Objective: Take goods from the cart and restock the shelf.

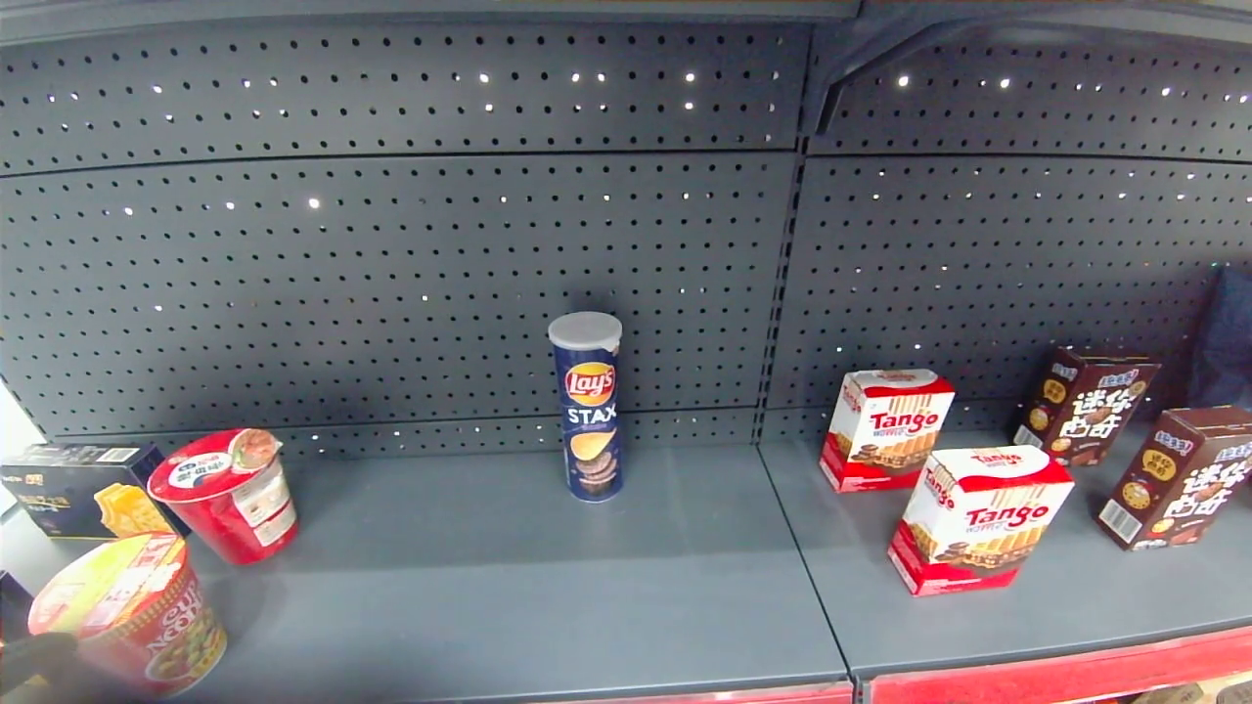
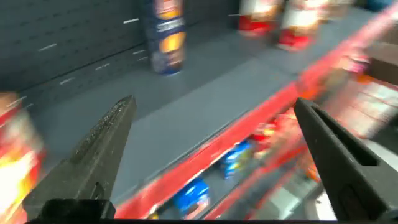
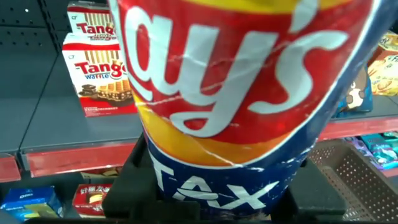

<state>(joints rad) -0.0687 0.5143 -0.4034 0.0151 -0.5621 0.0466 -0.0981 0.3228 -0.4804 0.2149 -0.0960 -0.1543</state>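
Observation:
A blue chips can (image 1: 588,406) with a grey lid stands upright mid-shelf against the pegboard. A second chips can (image 3: 230,93) of the same kind sits right in front of the right wrist camera, with my right gripper (image 3: 224,210) shut on its lower part; black fingers (image 3: 134,186) show on either side of it. My left gripper (image 2: 214,102) is open and holds nothing. It hovers over the grey shelf board (image 2: 186,112), near the red front edge, with the standing can (image 2: 166,37) farther back.
Two cup noodle tubs (image 1: 230,494) (image 1: 127,611) and a dark box (image 1: 83,489) sit at the shelf's left. Two red-white wafer boxes (image 1: 978,518) (image 1: 890,427) and two brown biscuit boxes (image 1: 1174,476) sit at the right. Bare shelf lies around the can. A lower shelf holds blue packs (image 2: 193,193).

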